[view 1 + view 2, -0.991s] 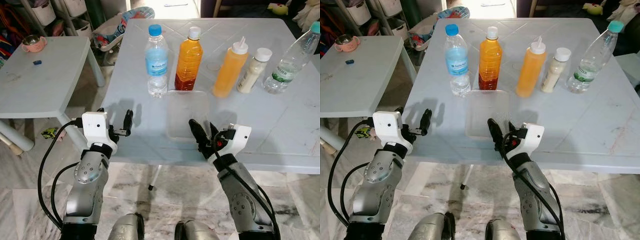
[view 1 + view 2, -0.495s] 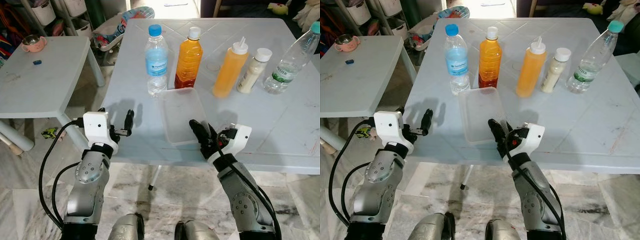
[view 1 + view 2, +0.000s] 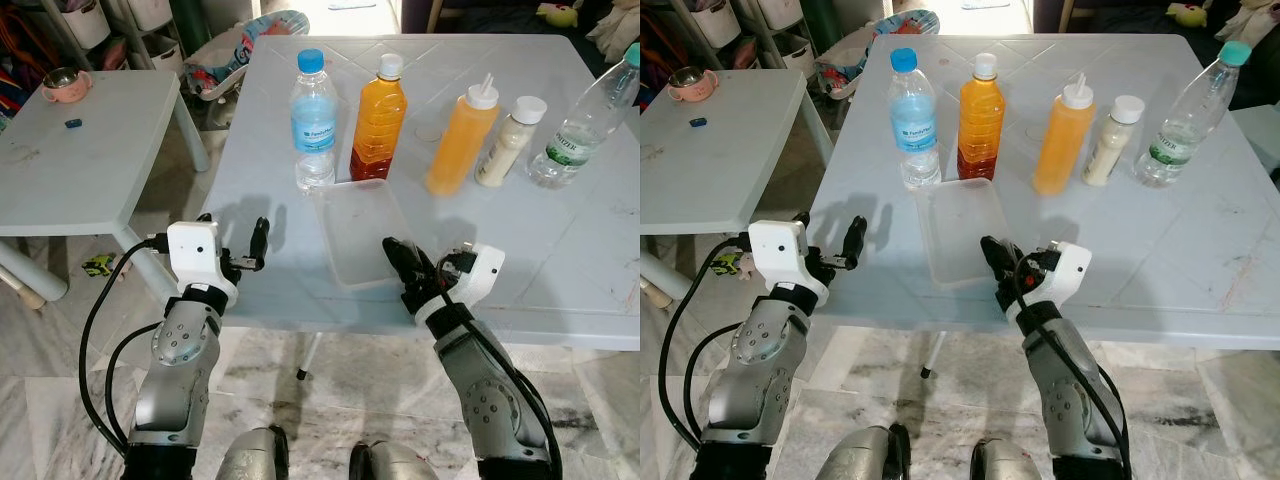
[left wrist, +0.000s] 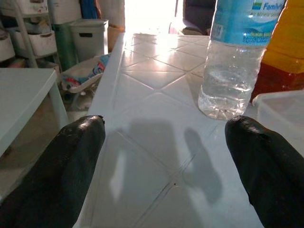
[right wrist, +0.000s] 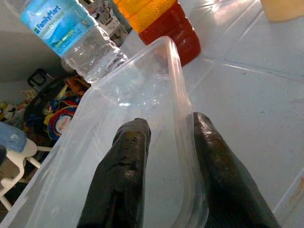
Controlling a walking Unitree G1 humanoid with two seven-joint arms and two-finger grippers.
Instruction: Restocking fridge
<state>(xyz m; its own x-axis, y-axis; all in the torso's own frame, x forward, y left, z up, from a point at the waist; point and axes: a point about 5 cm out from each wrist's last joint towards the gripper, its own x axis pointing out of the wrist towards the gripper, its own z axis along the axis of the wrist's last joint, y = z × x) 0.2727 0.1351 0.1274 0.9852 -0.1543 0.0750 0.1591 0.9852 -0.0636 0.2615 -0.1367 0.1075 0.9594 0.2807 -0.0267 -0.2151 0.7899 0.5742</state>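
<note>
A clear plastic container (image 3: 352,225) lies empty on the white table (image 3: 560,230), turned at an angle, just in front of the bottles. My right gripper (image 3: 400,262) is at the container's near right corner, partly open around its thin wall (image 5: 178,90), one finger inside and one outside. Behind it stand a blue-capped water bottle (image 3: 313,120), an amber bottle (image 3: 378,120), an orange squeeze bottle (image 3: 460,140), a small cream bottle (image 3: 508,142) and a teal-capped clear bottle (image 3: 590,120). My left gripper (image 4: 164,128) hangs open over the table's near left edge, holding nothing.
A lower white table (image 3: 90,160) stands to the left with a pink bowl (image 3: 66,85) and a small blue item (image 3: 74,124). A toy (image 3: 97,266) lies on the marble floor beneath. Storage bins and a bag sit beyond the tables.
The container has turned on the table, its far end swinging left toward the water bottle, with my right gripper on its near corner. The left arm has stayed put.
</note>
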